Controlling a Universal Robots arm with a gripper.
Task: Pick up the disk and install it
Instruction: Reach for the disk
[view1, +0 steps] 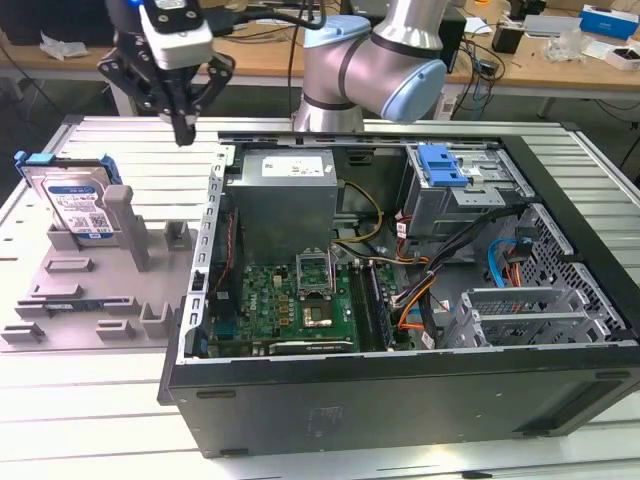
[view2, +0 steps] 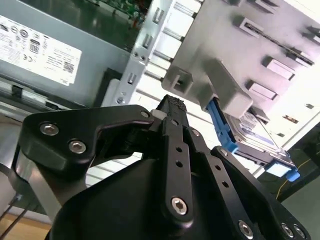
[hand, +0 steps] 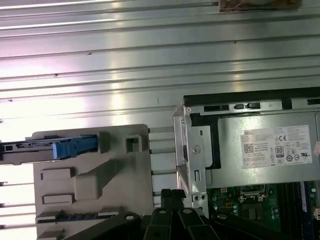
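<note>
In the exterior view the claw (view1: 184, 130) hangs above the ribbed bench (view1: 130, 150), its fingers drawn together to a point and gripping nothing. It sits between the open computer case (view1: 400, 400) and the grey holder (view1: 95, 290). The disk (view1: 78, 200) leans on edge at the holder's far end, toward the exterior view's left and apart from the claw. In the second wrist view the claw (view2: 172, 107) shows its ribbed fingers pressed together and empty, with the disk (view2: 255, 137) and its blue frame (view2: 220, 125) tucked behind a post of the holder (view2: 220, 85). In the first wrist view the disk (hand: 25, 148) appears edge-on in the holder (hand: 90, 185), well apart from the case's power supply (hand: 270, 150). The disk is likely stiff, fairly heavy for its size and sensitive to knocks. Its smooth metal faces may slip, so the framed long edges look the safest hold.
</note>
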